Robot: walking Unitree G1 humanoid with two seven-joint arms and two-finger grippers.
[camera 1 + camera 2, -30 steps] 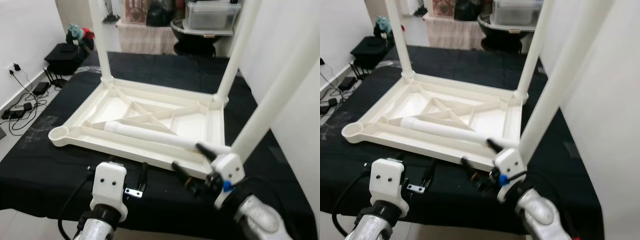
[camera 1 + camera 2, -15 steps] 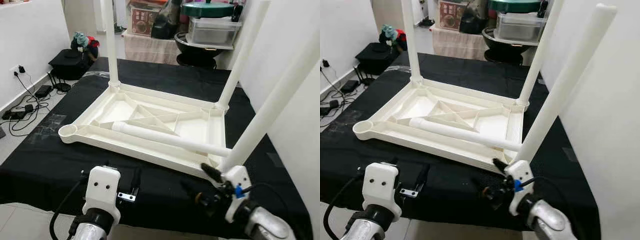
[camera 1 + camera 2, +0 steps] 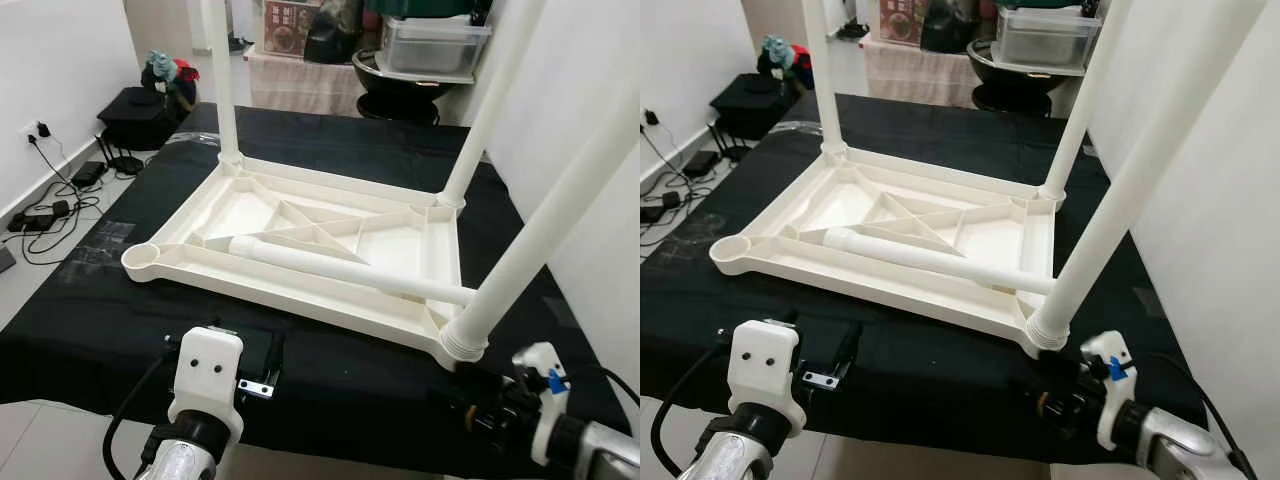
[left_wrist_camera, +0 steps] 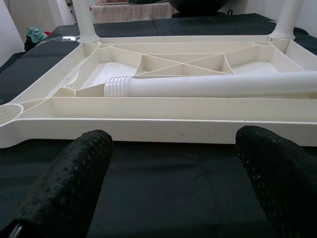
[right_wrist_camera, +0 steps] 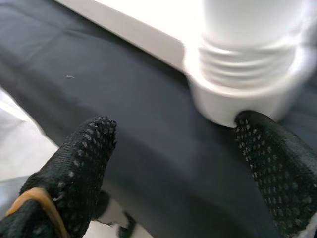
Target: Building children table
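The cream table top (image 3: pixel 300 292) lies upside down on the black cloth. Three white legs stand upright in its corners: far left (image 3: pixel 222 80), far right (image 3: pixel 490 110) and near right (image 3: pixel 540 230), whose threaded base (image 5: pixel 247 54) sits in its socket. A loose leg (image 3: pixel 340 268) lies across the ribs. The near left socket (image 3: pixel 142 258) is empty. My right gripper (image 3: pixel 478 398) is open, low at the cloth's front edge, just before the near right socket. My left gripper (image 3: pixel 262 352) rests open on the cloth, facing the top's near rim (image 4: pixel 163 119).
The black-covered surface (image 3: pixel 100 320) ends just before my arms. Cables and plugs (image 3: pixel 45 205) lie on the floor at left. A black stand with clothes (image 3: pixel 150 95) is at back left, bins and a dark bowl (image 3: pixel 420 60) behind. A white wall (image 3: pixel 600 250) runs along the right.
My right gripper has drawn back from the near right leg's base, down toward the cloth's front edge. The leg stays standing in its socket. The camera shifted; the left arm barely moved.
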